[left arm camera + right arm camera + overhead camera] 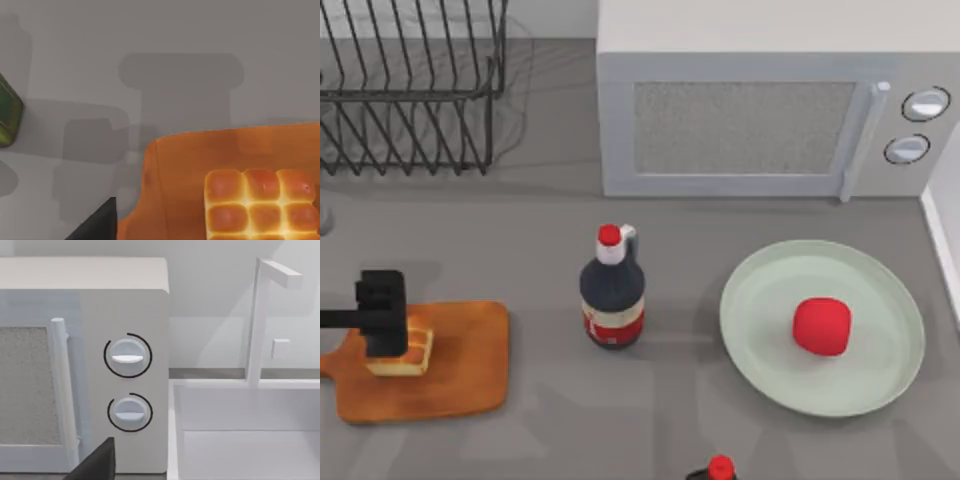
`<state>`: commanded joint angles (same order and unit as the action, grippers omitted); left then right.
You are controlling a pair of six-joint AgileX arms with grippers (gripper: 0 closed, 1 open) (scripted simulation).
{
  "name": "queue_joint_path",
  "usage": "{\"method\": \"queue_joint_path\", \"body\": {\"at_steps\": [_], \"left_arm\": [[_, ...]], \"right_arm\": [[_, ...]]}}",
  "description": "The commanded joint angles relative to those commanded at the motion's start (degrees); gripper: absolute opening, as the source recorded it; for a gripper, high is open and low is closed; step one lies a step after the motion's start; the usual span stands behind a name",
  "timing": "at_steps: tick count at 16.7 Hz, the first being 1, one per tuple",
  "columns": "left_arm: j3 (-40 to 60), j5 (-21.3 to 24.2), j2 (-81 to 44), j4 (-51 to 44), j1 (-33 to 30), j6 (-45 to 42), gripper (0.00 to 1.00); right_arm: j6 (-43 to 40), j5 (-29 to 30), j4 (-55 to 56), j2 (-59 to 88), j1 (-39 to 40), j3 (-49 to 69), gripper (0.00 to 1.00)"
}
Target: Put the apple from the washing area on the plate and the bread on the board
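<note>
My left end effector (384,318) hovers over the glossy domed bread (408,352) on the wooden board (460,365) at nine o'clock; its grip I cannot tell. The smooth red apple (821,325) sits on the round green plate (760,340).

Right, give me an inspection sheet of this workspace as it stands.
Surface: grey table.
Job's things: apple sits on the plate, at the table's right. Bread rests on the board, at the table's left.
Clutter: dark bottle with a red cap stands between board and plate; a second red cap at the near edge; a green object beside the board in the left wrist view.
End effectors: left end effector is over the bread on the board; finger state not visible.
Cables: nothing seen.
Surroundings: microwave at the back, wire dish rack at back left, white sink with a tap beside the microwave.
</note>
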<state>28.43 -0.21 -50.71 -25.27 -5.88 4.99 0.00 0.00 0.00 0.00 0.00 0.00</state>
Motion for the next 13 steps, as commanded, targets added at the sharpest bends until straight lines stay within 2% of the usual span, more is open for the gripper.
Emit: {"method": "queue_joint_path", "body": {"at_steps": [8, 13], "left_arm": [[-21.21, 0.10, 39.71, 16.73, 4.05, -3.53, 1.00], [-28.20, 0.20, 50.39, 24.97, 5.81, -4.93, 1.00]], "right_arm": [[0.00, 0.00, 0.00, 0.00, 0.00, 0.00, 1.00], [0.00, 0.00, 0.00, 0.00, 0.00, 0.00, 1.00]]}}
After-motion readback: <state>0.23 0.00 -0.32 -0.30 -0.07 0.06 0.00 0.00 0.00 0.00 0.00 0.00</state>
